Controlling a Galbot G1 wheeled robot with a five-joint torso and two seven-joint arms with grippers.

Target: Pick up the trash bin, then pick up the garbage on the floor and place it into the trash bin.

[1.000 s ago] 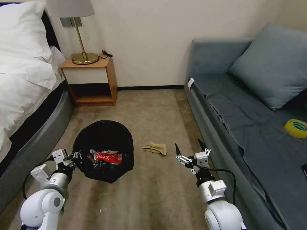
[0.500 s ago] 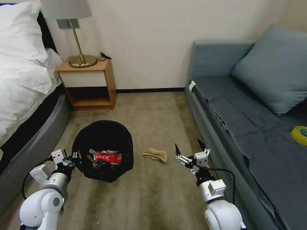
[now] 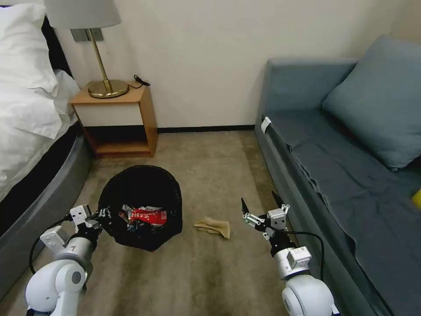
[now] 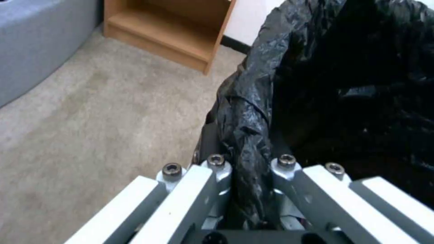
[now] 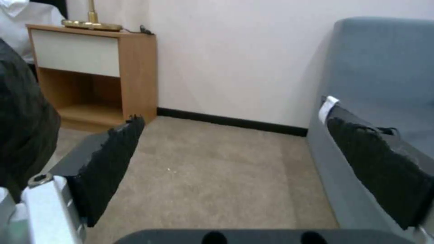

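Now left gripper (image 3: pixel 104 214) w/ jaws clamping trash bin (image 3: pixel 144 193) rim.

Beige carpet (image 3: pixel 210 166), cream wall (image 3: pixel 197 57), wooden nightstand (image 3: pixel 116 120) with brass lamp (image 3: pixel 98 52), grey-blue sofa (image 3: pixel 346 166), possibly a bed (image 3: pixel 30 127).

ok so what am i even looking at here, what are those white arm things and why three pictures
It is a wheeled robot with two white arms, each ending in a pincer. The big picture comes from a camera on its head, looking down at a bedroom floor. The other two come from cameras on its wrists.

The left pincer is shut on the rim of the trash bin, a round bin lined with a black bag; the left wrist view shows that bag pinched between its fingers. A red-and-white wrapper already lies in the bin.

The right pincer is open and holds nothing. It hangs above the carpet beside a grey sofa. A crumpled tan paper lies on the carpet between the bin and that pincer.
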